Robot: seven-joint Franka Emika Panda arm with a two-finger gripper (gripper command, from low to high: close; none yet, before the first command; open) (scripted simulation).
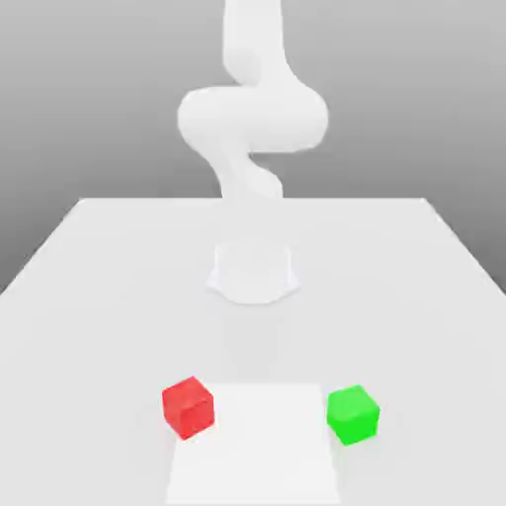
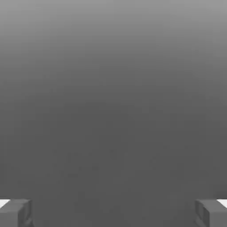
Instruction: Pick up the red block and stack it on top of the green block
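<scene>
The small matte red cube [image 1: 188, 406] is lying near the white table's [image 1: 89, 267] front edge, at the exterior view's left, corner turned forward. The matching matte green cube [image 1: 353, 414] is sitting well apart at the right, bare tabletop between. The gripper's [image 2: 113, 213] fingers [image 2: 15, 212] are being held spread wide, gripping nothing.

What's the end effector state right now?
End effector: open, fingertips wide apart, holding nothing.
</scene>
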